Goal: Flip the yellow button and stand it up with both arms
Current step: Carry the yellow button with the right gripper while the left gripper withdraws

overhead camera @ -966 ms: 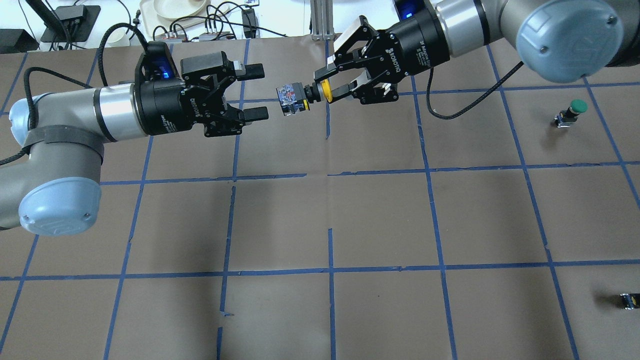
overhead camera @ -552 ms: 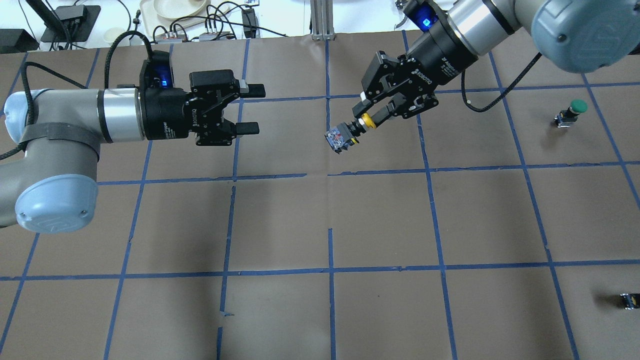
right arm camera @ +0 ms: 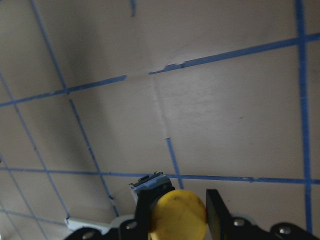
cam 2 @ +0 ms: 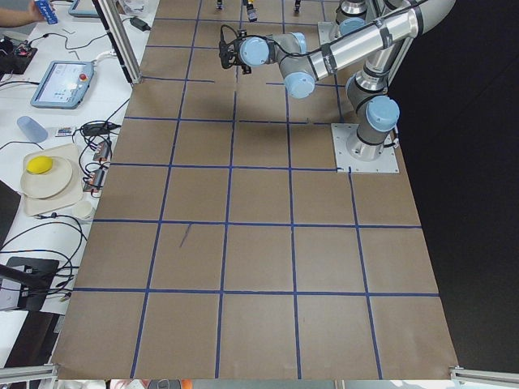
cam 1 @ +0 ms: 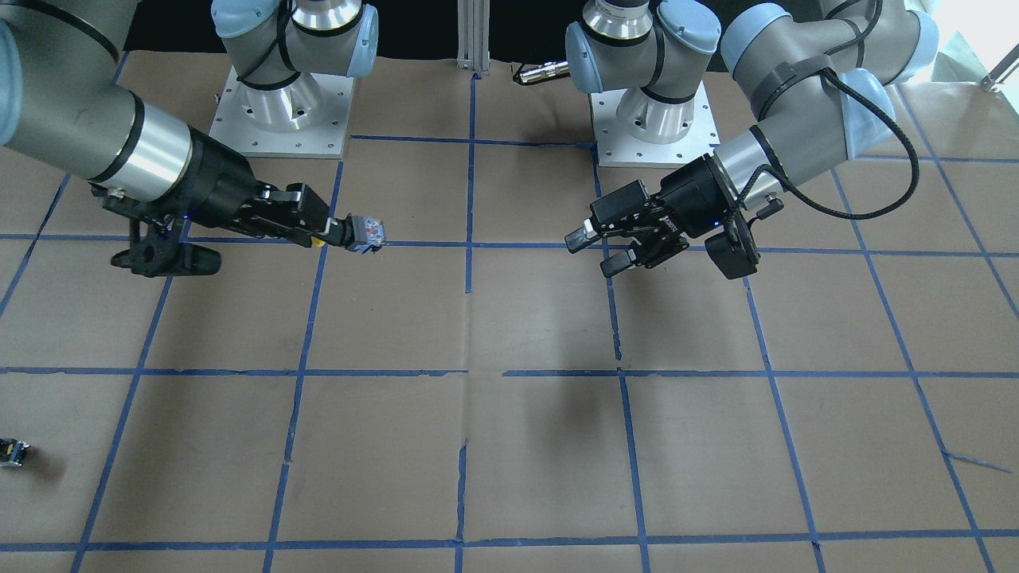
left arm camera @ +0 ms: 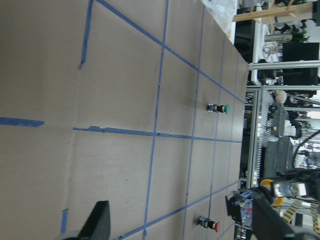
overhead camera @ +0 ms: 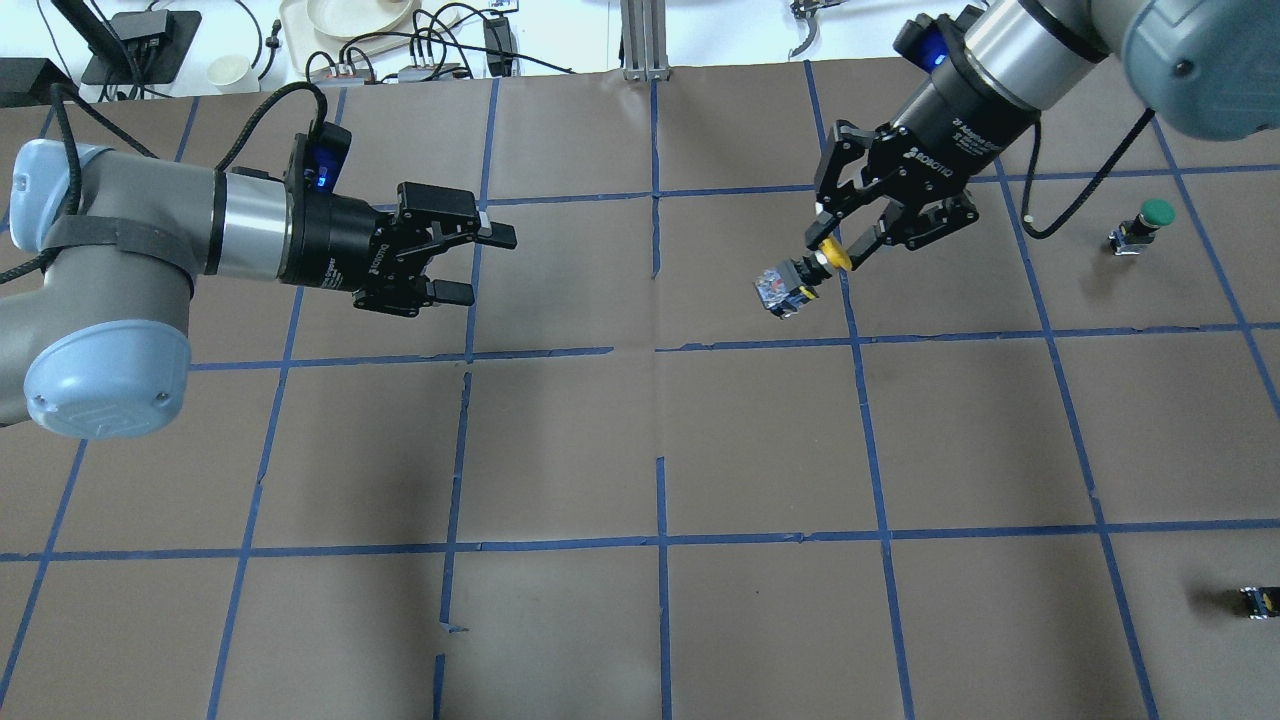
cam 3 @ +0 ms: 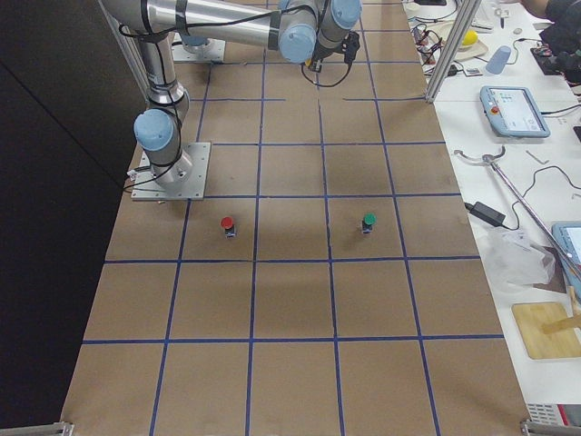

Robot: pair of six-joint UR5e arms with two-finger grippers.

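Both arms are silver-grey tubes. The left arm (overhead camera: pixel 120 200) and the right arm (overhead camera: pixel 1010 45) each carry rounded light blue joint caps (overhead camera: pixel 105 385) with small screws and an embossed logo. A polished silver band (overhead camera: pixel 240 225) leads into a black wrist with a blue light (overhead camera: pixel 322 178). The left end effector (overhead camera: pixel 485 265) and the right end effector (overhead camera: pixel 832 250) are black and two-fingered, with white ROBOTIQ lettering (overhead camera: pixel 925 160). A black braided cable (cam 1: pixel 913 163) runs along each forearm, and a black strap (overhead camera: pixel 110 240) binds the left one. Square silver base plates (cam 1: pixel 275 119) show rows of screw holes.
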